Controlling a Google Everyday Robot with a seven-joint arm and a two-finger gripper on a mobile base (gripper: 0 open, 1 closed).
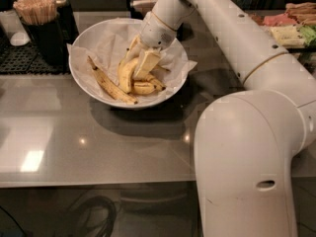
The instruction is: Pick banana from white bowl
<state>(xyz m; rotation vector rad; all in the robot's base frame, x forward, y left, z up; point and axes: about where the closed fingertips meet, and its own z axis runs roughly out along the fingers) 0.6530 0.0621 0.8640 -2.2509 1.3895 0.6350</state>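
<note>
The white bowl (79,78), lined with crinkled white paper, stands on the grey counter and holds several bananas. The plump, curved yellow banana (125,74) lies in the middle of the bowl. A long slim brown-speckled banana (111,85) lies to its left, and another yellow one (144,88) to its right. My gripper (140,56) reaches down into the bowl from the upper right. It is open, with one finger (147,63) just right of the plump banana's upper end and the other behind it. It holds nothing.
A dark holder of wooden sticks (37,21) stands left of the bowl on a black mat (19,58). Packaged snacks (291,28) lie at the far right. My arm's large white body (247,157) fills the right foreground.
</note>
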